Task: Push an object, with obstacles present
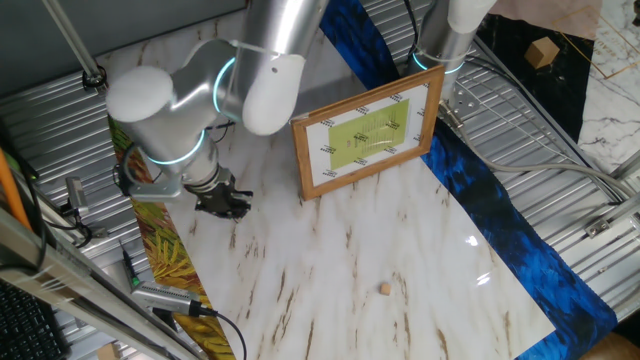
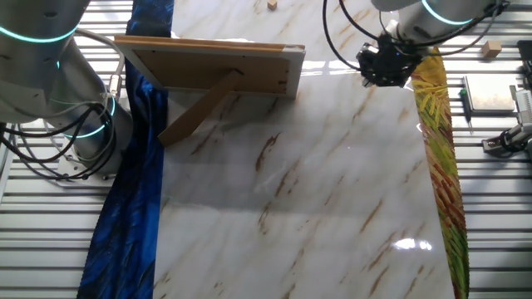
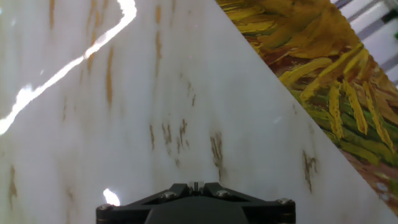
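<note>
The object, a tiny light-brown nub, lies alone on the white marble board near its front edge. In the other fixed view it seems to be the small speck at the top edge. The obstacle, a light-wood picture frame with a yellow-green picture, stands upright at the back; the other fixed view shows its back and prop. My gripper is shut and empty, low over the board's left edge, far from the nub. The hand view shows the shut fingertips over bare marble.
A yellow-leaf painted cloth borders the board beside the gripper, and a blue cloth lies along the opposite side. A second arm's base stands behind the frame. A tan box sits at the far right. Cables and tools lie at the left edge.
</note>
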`<state>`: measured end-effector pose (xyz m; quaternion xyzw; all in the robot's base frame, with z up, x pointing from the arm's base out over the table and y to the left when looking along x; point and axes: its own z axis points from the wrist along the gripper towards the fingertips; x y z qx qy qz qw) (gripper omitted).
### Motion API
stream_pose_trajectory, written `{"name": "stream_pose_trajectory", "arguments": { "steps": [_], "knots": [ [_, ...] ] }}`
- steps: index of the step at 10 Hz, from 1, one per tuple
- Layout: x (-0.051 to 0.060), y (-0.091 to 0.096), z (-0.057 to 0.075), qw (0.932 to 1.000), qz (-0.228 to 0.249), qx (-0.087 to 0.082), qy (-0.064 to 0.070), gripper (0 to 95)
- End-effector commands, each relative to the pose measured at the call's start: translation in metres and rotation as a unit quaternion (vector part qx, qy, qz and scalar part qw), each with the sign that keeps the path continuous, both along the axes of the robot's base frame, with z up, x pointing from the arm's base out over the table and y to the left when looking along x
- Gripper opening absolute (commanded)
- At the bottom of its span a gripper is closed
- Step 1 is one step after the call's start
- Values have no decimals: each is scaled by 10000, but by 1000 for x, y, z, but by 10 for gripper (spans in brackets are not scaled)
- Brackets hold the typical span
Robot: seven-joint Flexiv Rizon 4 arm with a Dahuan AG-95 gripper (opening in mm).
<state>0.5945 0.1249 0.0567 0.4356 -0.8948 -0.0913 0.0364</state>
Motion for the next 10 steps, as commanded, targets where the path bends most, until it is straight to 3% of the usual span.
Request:
{"name": "stream_pose_trajectory", "arguments": {
  "steps": [1,3,5,7,10],
  "knots": [
    [-2,-31,0,9999,-110,-34,-63,0],
    [-6,-87,-2,9996,248,33,-118,0],
    [-13,-122,0,9988,472,53,-145,0],
    [-23,-144,-1,9980,604,26,-160,0],
    [-26,-145,0,9996,266,-19,-108,0]
  ]
}}
